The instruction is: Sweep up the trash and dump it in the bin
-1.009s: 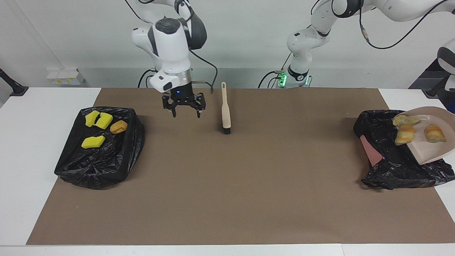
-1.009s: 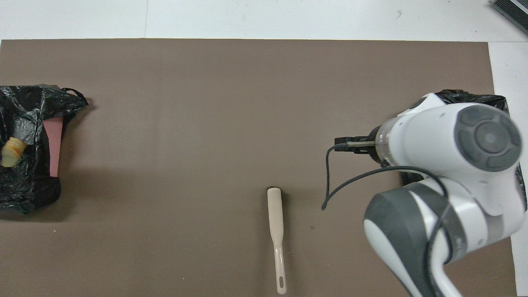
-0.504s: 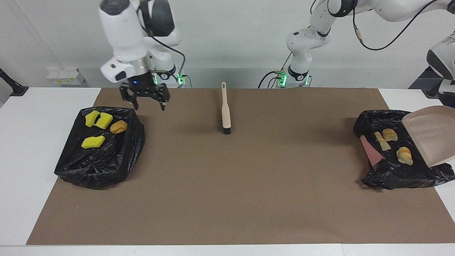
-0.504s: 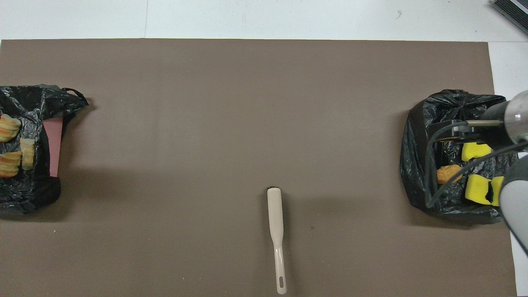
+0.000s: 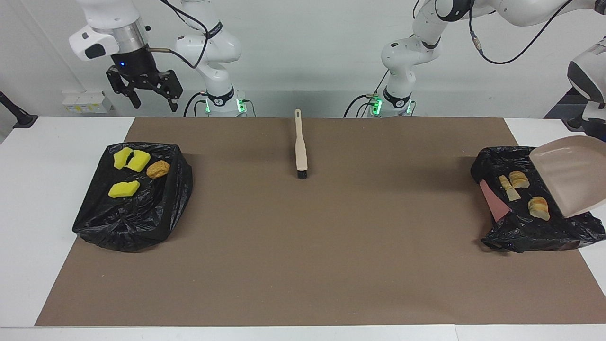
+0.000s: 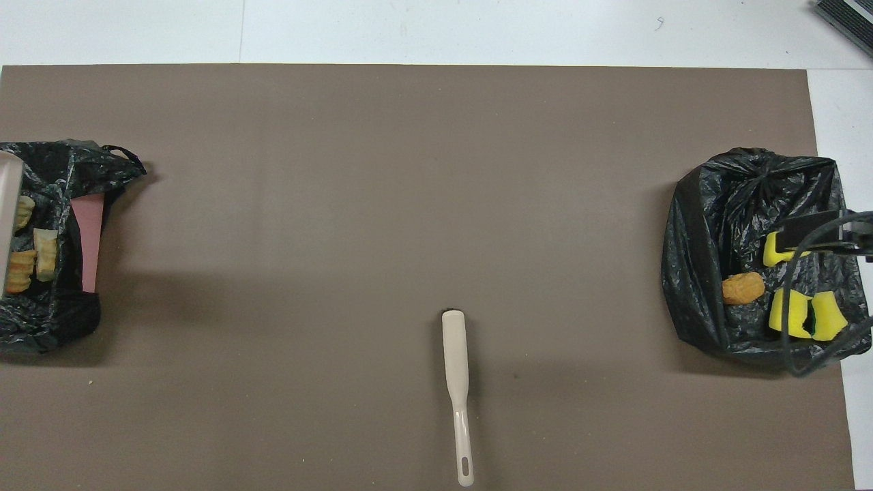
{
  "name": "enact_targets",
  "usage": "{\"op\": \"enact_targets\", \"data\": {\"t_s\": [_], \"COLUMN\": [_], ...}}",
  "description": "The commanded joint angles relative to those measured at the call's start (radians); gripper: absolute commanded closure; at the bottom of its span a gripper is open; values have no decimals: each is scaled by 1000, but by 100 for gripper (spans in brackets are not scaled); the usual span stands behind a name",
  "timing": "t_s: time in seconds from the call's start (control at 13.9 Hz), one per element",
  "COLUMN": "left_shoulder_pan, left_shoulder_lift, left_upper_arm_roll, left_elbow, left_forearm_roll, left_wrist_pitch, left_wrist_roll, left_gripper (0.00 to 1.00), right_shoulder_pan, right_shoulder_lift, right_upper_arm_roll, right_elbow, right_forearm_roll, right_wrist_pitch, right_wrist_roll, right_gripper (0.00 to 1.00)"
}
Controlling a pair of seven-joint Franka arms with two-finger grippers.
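Observation:
Yellow sponge chunks (image 5: 124, 157) (image 6: 808, 315) and a brown lump (image 5: 157, 169) (image 6: 743, 288) lie in the black-bagged bin (image 5: 132, 222) (image 6: 709, 225) at the right arm's end. Pale and orange pastry pieces (image 5: 519, 179) (image 6: 20, 271) lie in the other black-bagged bin (image 5: 521, 232) (image 6: 48, 314) at the left arm's end. My left gripper (image 5: 595, 128), mostly cut off by the view's edge, holds the beige dustpan (image 5: 570, 177) (image 6: 5, 218) empty and tilted steeply over that bin. My right gripper (image 5: 142, 92) is open and empty, raised high over the table's edge by the sponge bin.
The beige brush (image 5: 300, 147) (image 6: 455, 368) lies on the brown mat (image 5: 303, 246) midway between the bins, close to the robots, bristles pointing away from them. A pink panel (image 5: 492, 203) shows at the pastry bin's side. The right arm's cable hangs over the sponge bin.
The pastry pieces slid off the dustpan into the bin, and the dustpan tipped up steeper. My right gripper rose from beside the brush and swung out to the sponge bin's end.

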Motion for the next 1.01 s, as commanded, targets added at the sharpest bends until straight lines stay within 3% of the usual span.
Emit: {"op": "enact_targets", "data": {"t_s": [0.0,0.29,0.58,0.94], "left_shoulder_pan": [-73,-153,-231,-349], "left_shoulder_lift": [-8,-41,-133,-146], "left_upper_arm_roll": [-4,-2,-8,-10], "left_elbow": [29,-8,-209,-310], "left_forearm_roll": [-85,-220,-275,-393], "left_wrist_pitch": [-86,-95,-39,-19], "left_wrist_roll": [25,-25,-283,-613], "left_gripper": [100,100,100,100], "right_shoulder_pan": [2,2,6,-3], "right_shoulder_lift": [-18,-2,-10,-16], "right_upper_arm_roll": [-7,-10,-34,-35], "right_elbow": [-27,-7,-16,-24], "right_forearm_roll": [7,-9,4,8], "right_wrist_pitch": [-1,2,2,-1], "right_wrist_roll": [-18,-133,-130,-126], "right_gripper": [0,0,0,0]}}
